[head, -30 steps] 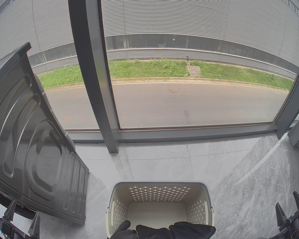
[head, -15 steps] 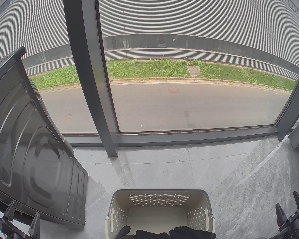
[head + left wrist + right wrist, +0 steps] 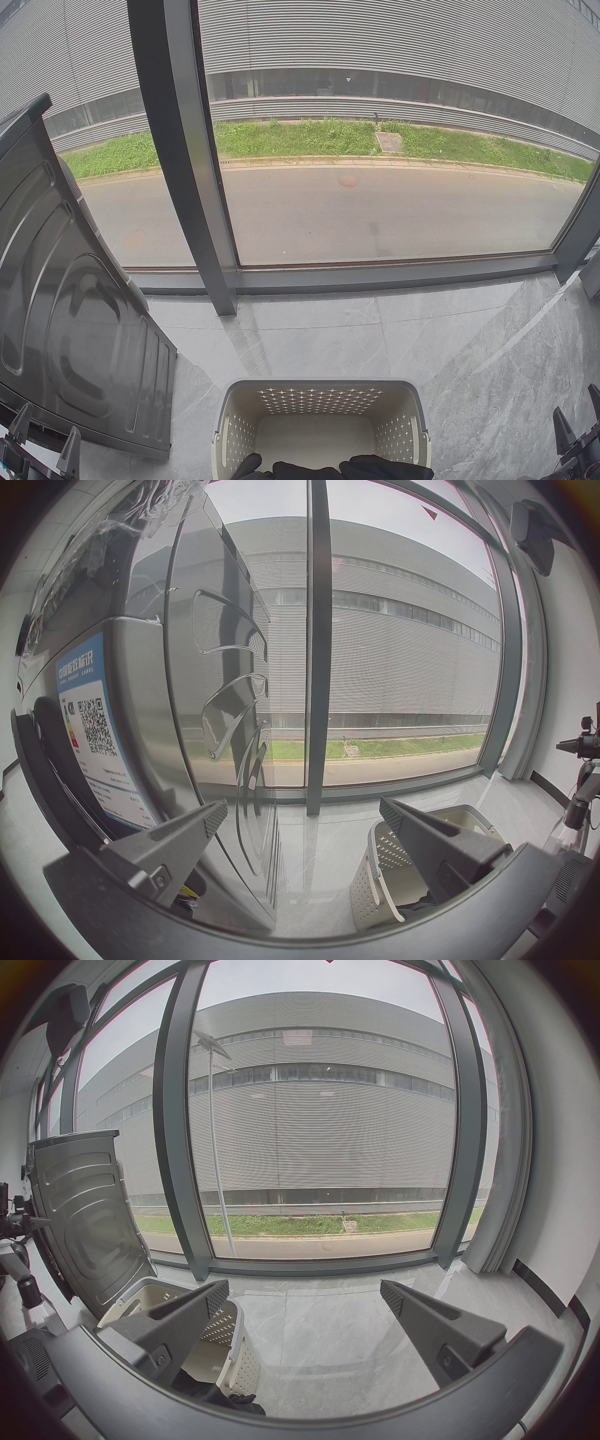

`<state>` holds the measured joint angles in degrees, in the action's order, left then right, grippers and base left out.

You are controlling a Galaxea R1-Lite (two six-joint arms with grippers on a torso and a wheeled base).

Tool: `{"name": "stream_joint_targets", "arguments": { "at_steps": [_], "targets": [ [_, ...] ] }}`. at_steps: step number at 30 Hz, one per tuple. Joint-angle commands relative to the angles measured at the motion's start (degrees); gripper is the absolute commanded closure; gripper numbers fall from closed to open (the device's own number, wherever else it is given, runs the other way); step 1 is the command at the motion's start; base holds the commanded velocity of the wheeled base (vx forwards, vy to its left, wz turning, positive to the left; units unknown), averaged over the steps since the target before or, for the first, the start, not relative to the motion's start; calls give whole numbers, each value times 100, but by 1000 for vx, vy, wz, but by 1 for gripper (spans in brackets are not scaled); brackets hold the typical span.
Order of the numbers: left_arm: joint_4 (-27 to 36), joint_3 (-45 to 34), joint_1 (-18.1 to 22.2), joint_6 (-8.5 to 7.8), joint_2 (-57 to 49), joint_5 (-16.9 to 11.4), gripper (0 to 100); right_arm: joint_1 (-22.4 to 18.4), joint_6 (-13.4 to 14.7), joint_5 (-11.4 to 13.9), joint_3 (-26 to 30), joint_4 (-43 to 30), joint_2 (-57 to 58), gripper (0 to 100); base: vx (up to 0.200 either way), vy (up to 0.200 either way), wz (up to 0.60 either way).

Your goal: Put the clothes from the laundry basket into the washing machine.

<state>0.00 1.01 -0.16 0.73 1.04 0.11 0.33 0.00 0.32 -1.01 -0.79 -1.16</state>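
Note:
A cream laundry basket (image 3: 320, 389) with star-shaped holes stands on the floor at the bottom centre of the head view. Black clothes (image 3: 331, 469) hang over its near rim. The grey washing machine (image 3: 69, 312) stands to the basket's left, its side panel facing me. My left gripper (image 3: 44, 434) is open at the bottom left, close to the machine's lower edge; in the left wrist view (image 3: 303, 830) nothing lies between its fingers. My right gripper (image 3: 578, 415) is open at the bottom right, to the right of the basket; in the right wrist view (image 3: 303, 1310) it holds nothing.
A tall window with a dark metal post (image 3: 187, 187) runs along the far side, with a low sill (image 3: 375, 272). Grey marble floor (image 3: 350, 337) lies bare between basket and window. A white wall and curtain (image 3: 550, 1179) stand to the right.
Between the earliest frame and half a second ago the basket, machine and window frame shifted downward in the head view, so the camera moved. Since then nothing has visibly changed.

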Motion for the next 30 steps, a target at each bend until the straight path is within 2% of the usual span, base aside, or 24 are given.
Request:
{"name": "stream_joint_targets", "arguments": {
  "at_steps": [1,9,30],
  "targets": [
    [0,-101,-2,6,-95,7,0,2,0,3,66,0,2,0,0,0,0],
    [0,-101,-2,-3,-95,-2,0,2,0,3,66,0,2,0,0,0,0],
    [0,-101,7,-3,-95,-2,0,2,0,3,66,0,-7,0,-200,0,0]
  ]
}}
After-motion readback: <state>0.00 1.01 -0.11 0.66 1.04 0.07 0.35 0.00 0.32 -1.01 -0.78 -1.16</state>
